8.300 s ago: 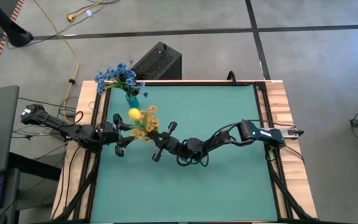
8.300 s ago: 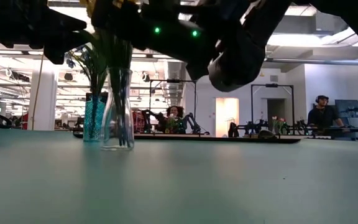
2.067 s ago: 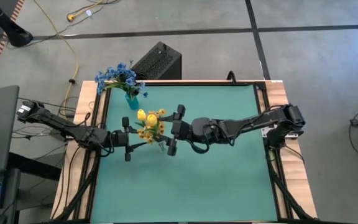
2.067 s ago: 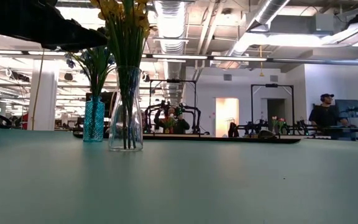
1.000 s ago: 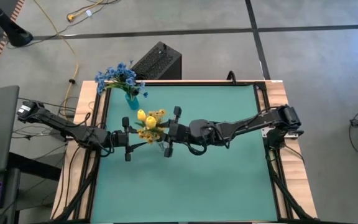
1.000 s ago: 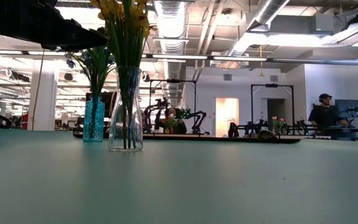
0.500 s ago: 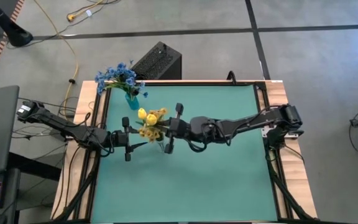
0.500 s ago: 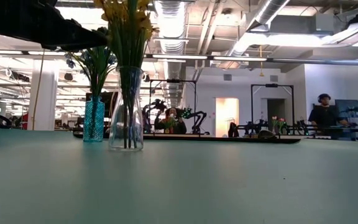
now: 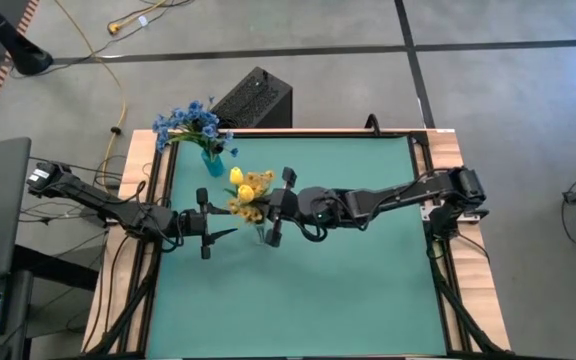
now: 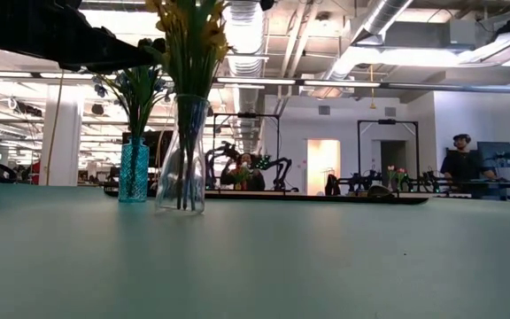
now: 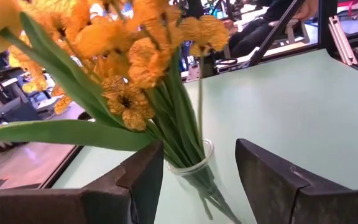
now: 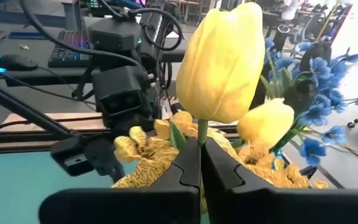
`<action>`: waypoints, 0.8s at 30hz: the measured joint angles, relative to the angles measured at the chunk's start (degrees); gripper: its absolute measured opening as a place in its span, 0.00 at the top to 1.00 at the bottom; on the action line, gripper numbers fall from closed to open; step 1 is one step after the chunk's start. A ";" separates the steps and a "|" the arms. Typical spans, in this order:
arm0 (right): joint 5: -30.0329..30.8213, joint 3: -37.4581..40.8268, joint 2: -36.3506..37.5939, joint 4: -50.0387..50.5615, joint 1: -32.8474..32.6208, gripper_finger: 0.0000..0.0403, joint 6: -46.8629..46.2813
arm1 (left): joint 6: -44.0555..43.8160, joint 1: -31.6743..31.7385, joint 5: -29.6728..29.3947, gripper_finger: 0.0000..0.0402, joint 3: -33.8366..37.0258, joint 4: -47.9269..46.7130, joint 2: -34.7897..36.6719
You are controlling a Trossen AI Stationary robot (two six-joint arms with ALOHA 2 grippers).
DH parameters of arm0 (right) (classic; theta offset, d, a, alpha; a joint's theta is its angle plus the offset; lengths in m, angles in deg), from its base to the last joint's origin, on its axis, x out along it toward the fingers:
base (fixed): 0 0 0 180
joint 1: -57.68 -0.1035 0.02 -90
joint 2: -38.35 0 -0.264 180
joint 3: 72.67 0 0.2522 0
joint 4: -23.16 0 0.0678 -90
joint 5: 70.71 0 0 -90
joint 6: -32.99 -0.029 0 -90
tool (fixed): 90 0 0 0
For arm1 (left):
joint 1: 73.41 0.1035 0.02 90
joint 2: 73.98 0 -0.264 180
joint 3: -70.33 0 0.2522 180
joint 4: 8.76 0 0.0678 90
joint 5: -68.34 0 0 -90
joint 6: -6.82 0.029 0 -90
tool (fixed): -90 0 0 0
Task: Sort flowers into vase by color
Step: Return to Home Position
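Observation:
A clear glass vase (image 10: 182,159) stands on the green table at the left and holds yellow flowers (image 9: 246,192): blossom sprays (image 11: 126,59) and two tulip-like buds (image 12: 224,62). Behind it a teal vase (image 10: 134,168) holds the blue flowers (image 9: 193,122). My right gripper (image 12: 201,149) reaches level from the table's right into the yellow bunch and is shut on a bud's stem. My left gripper (image 11: 197,155) is open, level, at the table's left; its fingers frame the clear vase (image 11: 191,167) from a distance without touching it. My right gripper pinches the thin green stem of the larger yellow bud (image 12: 199,132) between its two fingertips, just below the bud. The fingers come almost level from the table's right and lie across the stem. The bud stands upright above them; the stem's lower part is hidden behind the fingers.
A black box (image 9: 254,98) sits just beyond the table's far edge, next to the blue flowers. Wooden rails (image 9: 450,170) border the table. Bare green surface (image 9: 348,290) lies to the right and near side. People (image 10: 456,164) are in the room behind.
The yellow bunch has swung a little toward the table's far edge with my right gripper in it. In the low view the clear vase's neck has leaned slightly to the picture's right and its base has moved slightly right too. My left gripper shifted a little and turned.

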 joint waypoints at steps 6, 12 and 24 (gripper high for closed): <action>-0.44 0.00 -0.83 0.44 -0.18 0.92 -1.71 | -0.05 0.00 0.00 0.53 0.00 -0.02 0.00; -1.95 0.06 -0.96 1.26 -0.18 0.91 -1.74 | -0.07 0.00 0.01 0.53 0.00 -0.03 0.02; -1.62 0.04 -0.81 0.62 -1.42 0.69 0.83 | -0.05 0.00 0.01 0.53 0.00 -0.01 0.02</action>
